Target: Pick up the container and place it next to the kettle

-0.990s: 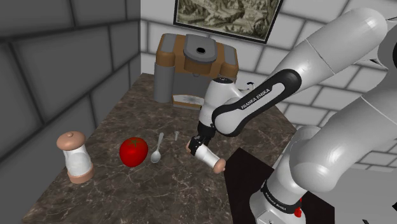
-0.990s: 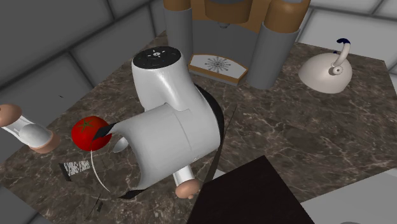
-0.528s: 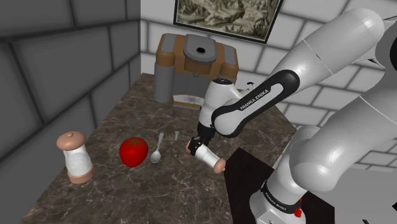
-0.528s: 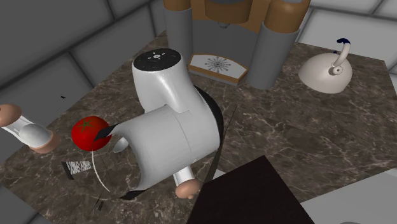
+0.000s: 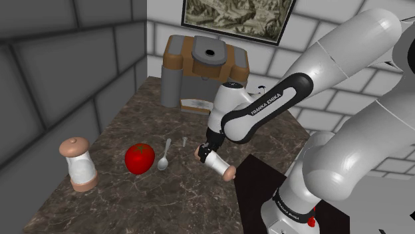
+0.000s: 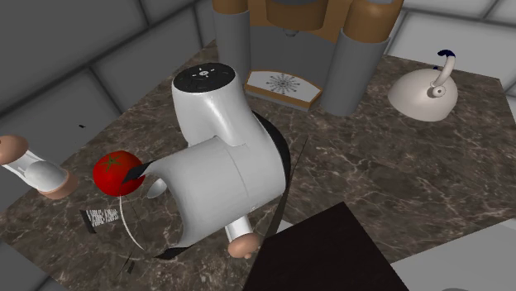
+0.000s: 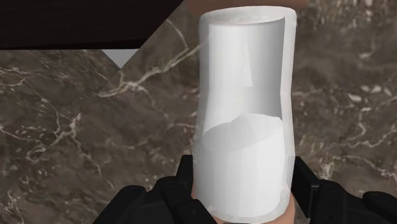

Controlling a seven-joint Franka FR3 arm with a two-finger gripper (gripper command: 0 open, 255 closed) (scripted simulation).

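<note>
Counter (image 5: 133, 119): dark veined marble, set in a corner of grey block walls.
Arm (image 5: 332, 66): white, reaches from the shoulder view's right down to the counter's near middle. In the second exterior view it covers most of the grasp.
Machine (image 5: 199, 66): brown and grey, at the back of the counter by the wall.
Stand (image 5: 256, 193): black top, at the counter's near edge.
Kettle (image 6: 423, 89): white, upright, far back at the second exterior view's right, beside the machine.
Second shaker (image 5: 78, 163): white body, tan caps, upright at the shoulder view's left edge of the counter.
Tomato (image 5: 139, 158): red, between that shaker and the arm.
Container (image 5: 218, 163): same build, pale body with tan caps. Tilted, its lower cap is just beside the stand's corner. Can't tell whether that cap touches the counter. Well apart from the kettle.
Tool (image 5: 207, 151): clenched on the container. The wrist view has both black fingers (image 7: 181, 188) clasping the lower end of the body, the rest of it sticking out ahead of them over the marble.
Spoon (image 5: 163, 156): grey, flat on the counter between tomato and tool, touching neither.
</note>
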